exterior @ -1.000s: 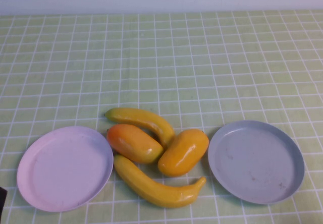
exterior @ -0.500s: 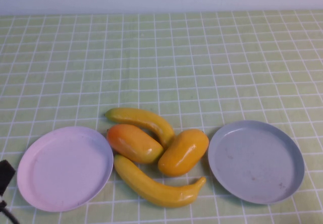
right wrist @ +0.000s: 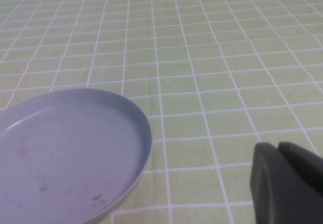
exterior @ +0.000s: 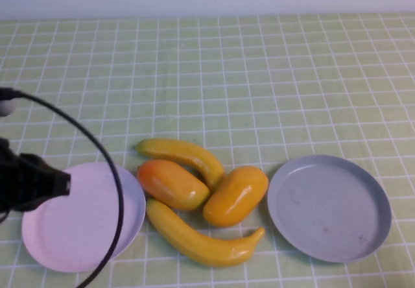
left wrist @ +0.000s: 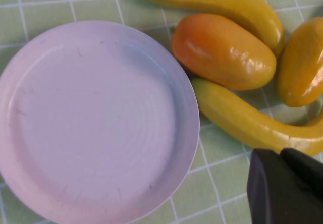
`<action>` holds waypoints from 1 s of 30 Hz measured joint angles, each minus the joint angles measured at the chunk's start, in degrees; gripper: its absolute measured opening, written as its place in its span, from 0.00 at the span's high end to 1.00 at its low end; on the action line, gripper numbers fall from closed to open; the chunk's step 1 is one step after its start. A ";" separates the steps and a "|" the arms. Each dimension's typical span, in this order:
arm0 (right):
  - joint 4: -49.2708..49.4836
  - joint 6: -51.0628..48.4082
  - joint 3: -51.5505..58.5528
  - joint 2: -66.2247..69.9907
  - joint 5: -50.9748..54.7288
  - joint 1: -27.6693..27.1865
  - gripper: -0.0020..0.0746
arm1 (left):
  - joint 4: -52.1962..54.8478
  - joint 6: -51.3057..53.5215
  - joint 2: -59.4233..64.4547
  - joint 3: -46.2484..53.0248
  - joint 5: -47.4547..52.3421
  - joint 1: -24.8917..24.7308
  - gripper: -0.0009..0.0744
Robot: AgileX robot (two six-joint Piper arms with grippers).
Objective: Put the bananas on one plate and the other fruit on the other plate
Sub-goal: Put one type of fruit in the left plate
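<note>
Two bananas lie between the plates, one at the back (exterior: pixel 185 155) and one at the front (exterior: pixel 201 239). Between them sit the other fruit: an orange-red oval (exterior: pixel 172 184) and a yellow-orange oval (exterior: pixel 235 195). The pale pink plate (exterior: pixel 81 236) is on the left and the grey-blue plate (exterior: pixel 329 208) on the right, both bare. My left gripper (exterior: pixel 63 184) hovers over the pink plate's left part, shut and holding nothing. In the left wrist view its tips (left wrist: pixel 280 153) sit beside the front banana (left wrist: pixel 242 123). My right gripper (right wrist: pixel 277 147) is shut beside the grey-blue plate (right wrist: pixel 65 148).
A green checked cloth (exterior: pixel 259 74) covers the table up to a white wall at the back. A black cable (exterior: pixel 97 152) arcs from my left arm across the pink plate. The right arm does not show in the high view.
My left arm has risen into the high view from the lower left corner and now hangs over the pink plate's left part. The fruit and plates have not moved.
</note>
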 joint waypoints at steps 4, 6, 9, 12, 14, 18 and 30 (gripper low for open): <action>0.00 0.00 0.00 0.00 0.00 0.00 0.99 | 1.28 1.17 9.72 -7.16 0.68 -5.00 0.99; 0.00 0.00 0.00 0.00 0.00 0.00 0.99 | 3.74 0.56 14.44 -11.27 0.78 -9.57 0.99; 0.00 0.00 0.00 0.00 0.00 0.00 0.99 | 9.37 -2.96 21.30 -17.24 2.45 -16.65 0.99; 0.00 0.00 0.00 0.00 0.00 0.00 0.99 | 13.68 -5.08 26.98 -21.80 5.20 -21.92 0.99; 0.00 0.00 0.00 0.00 0.00 0.00 0.99 | 15.03 -5.73 30.93 -24.97 6.72 -25.35 0.99; 0.00 0.00 0.00 0.00 0.00 0.00 0.99 | 17.10 -7.12 37.21 -30.63 8.06 -31.09 0.99; 0.00 0.00 0.00 0.00 0.00 0.00 0.99 | 19.55 -3.22 48.90 -40.78 11.87 -38.21 0.66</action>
